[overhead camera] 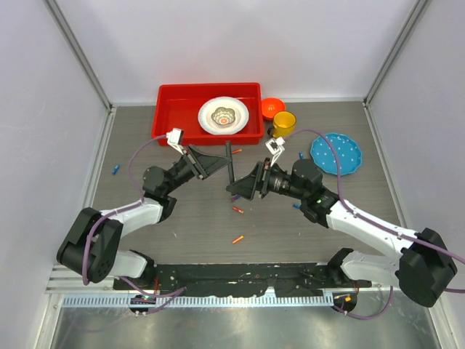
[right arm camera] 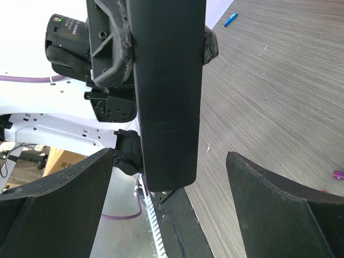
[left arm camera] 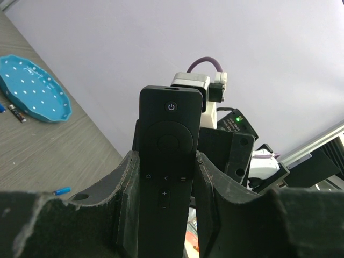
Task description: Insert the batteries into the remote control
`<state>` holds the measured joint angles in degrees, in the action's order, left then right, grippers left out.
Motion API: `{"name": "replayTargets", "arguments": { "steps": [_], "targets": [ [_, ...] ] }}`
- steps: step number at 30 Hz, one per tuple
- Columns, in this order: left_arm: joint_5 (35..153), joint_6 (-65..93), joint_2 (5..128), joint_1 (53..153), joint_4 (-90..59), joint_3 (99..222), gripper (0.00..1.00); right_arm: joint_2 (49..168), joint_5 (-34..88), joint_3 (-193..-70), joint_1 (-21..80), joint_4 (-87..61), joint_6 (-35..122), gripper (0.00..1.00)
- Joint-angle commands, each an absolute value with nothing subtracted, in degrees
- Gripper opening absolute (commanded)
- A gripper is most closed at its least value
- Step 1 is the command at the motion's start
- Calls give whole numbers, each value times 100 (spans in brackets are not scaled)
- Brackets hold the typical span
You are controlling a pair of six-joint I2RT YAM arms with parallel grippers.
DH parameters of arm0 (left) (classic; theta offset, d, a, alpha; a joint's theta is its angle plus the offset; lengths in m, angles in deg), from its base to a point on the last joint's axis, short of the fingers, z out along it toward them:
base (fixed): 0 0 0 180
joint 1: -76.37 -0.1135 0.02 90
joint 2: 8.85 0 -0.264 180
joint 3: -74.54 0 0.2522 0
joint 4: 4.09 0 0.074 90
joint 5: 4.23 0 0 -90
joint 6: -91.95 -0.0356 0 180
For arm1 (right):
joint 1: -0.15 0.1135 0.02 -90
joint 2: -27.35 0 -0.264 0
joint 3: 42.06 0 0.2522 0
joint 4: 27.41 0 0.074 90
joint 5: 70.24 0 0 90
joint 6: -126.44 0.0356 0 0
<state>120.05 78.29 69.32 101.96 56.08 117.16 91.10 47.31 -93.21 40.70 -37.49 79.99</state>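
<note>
My left gripper (overhead camera: 220, 161) is shut on the remote control (overhead camera: 229, 161), a slim black bar held above the table. In the left wrist view the remote (left arm camera: 167, 134) shows its button face between my gripper's (left arm camera: 164, 177) fingers. My right gripper (overhead camera: 243, 187) is open at the remote's near end. In the right wrist view the remote's plain back (right arm camera: 166, 80) hangs between the spread fingers (right arm camera: 285, 209) of my gripper (right arm camera: 172, 215), apart from them, its cover seam shut. A red battery (overhead camera: 237, 210) and an orange battery (overhead camera: 237, 238) lie on the table below.
A red bin (overhead camera: 167, 109) holding a white plate stands at the back, with an orange cup (overhead camera: 272, 107) and a yellow cup (overhead camera: 284, 123) beside it. A blue plate (overhead camera: 336, 153) is at right. Loose batteries lie around, one blue (overhead camera: 115, 169) at left, another orange (overhead camera: 236, 151).
</note>
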Motion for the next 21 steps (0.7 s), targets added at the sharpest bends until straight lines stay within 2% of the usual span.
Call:
{"name": "replayTargets", "arguments": {
  "steps": [1,21],
  "targets": [
    [11987,7868,6919,10256,7075,11959,0,9256,4692,-9616,4163,-4072,7845,89],
    [11996,7903,6761,10265,7075,11924,0,9529,5114,-9344,4163,-5074,8223,73]
  ]
}}
